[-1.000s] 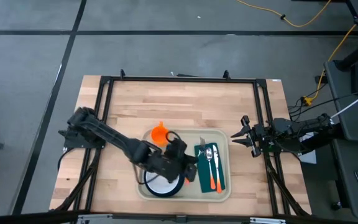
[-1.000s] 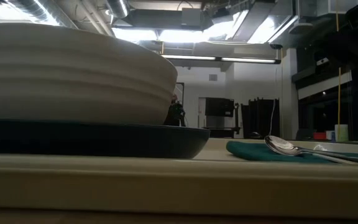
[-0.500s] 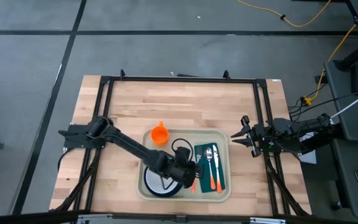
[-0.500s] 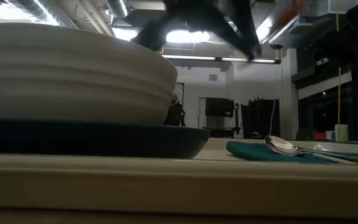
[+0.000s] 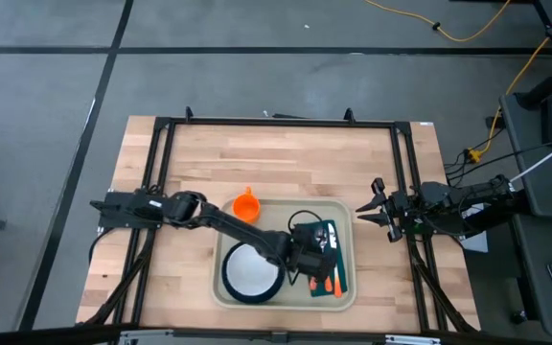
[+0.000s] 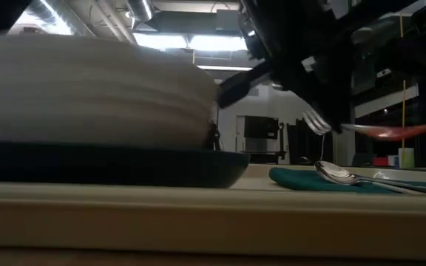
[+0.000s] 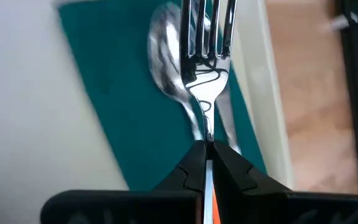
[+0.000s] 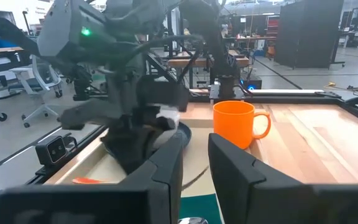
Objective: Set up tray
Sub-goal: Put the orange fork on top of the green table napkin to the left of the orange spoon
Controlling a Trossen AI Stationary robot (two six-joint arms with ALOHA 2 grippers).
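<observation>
The beige tray [image 5: 345,230] holds a dark blue plate [image 6: 109,166] with a white bowl [image 5: 250,273] on it. Beside them lies a green cloth [image 7: 123,93]. A spoon [image 7: 166,56] rests flat on the cloth. My left gripper [image 7: 205,152] hovers over the cloth, shut on an orange-handled fork [image 6: 361,129]. An orange cup [image 5: 246,205] stands in the tray's far left corner. My right gripper [image 5: 372,213] waits open at the table's right edge. My left gripper pinches the fork's metal neck [image 7: 205,134] between its two fingers, just behind the tines [image 7: 207,31]. The orange handle [image 7: 209,202] runs back between the fingers. The fingers slant down from the table's left. The fork hangs roughly level, clear of the cloth and spoon.
A black metal frame [image 5: 276,123] runs around the wooden table top. Bare wood lies beyond the tray toward the far edge [image 5: 305,163]. More orange-handled cutlery [image 5: 332,286] shows at the cloth's near end.
My left gripper has swung from above the bowl toward the table's right edge and sunk, rolling as it went, to end over the green cloth. The fork has come into the low view with it. The right arm has kept still.
</observation>
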